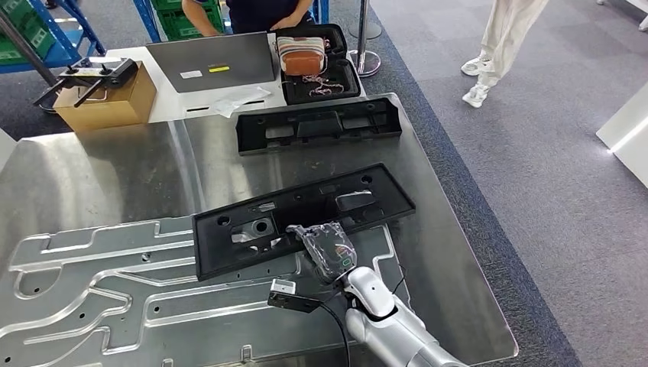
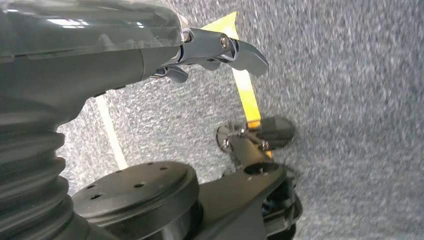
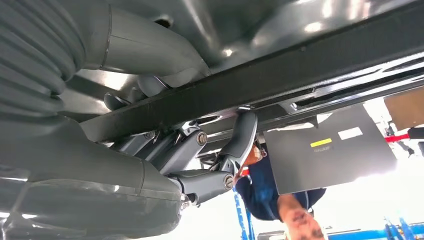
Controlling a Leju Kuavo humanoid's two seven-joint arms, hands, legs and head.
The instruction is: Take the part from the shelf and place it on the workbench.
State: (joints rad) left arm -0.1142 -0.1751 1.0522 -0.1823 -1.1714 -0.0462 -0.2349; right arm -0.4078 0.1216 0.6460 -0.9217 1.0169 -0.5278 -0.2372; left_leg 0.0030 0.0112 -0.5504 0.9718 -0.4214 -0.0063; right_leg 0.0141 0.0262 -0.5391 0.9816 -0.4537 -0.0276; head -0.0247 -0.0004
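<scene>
Head view showed us the right hand (image 1: 330, 248) at the near edge of a long black part (image 1: 302, 216) that lay slantwise on the steel bench (image 1: 115, 176), partly over a grooved metal plate (image 1: 92, 290) set into the near side of the bench. From the right wrist view we saw that hand's thumb (image 3: 145, 50) on one face of the part's edge and its fingers (image 3: 240, 137) hooked over the other, so we took the hand to be gripping the part (image 3: 260, 82). A second part (image 1: 319, 125) of the same kind lay flat farther back on the bench, well apart from the first. Beyond it we saw an open grey laptop (image 1: 212, 61), a cardboard box (image 1: 107, 99) with a black controller (image 1: 88, 75) on top, and an open black case (image 1: 319, 65) holding a small striped pouch (image 1: 301, 55). A person (image 1: 252, 11) stood behind the laptop, and another person's legs (image 1: 500, 46) showed on the carpet to the right. Left wrist view looked down at grey carpet with yellow tape (image 2: 245, 85); we saw the left hand (image 2: 210, 50) there holding nothing, its fingers (image 2: 247, 54) slightly curled and apart
</scene>
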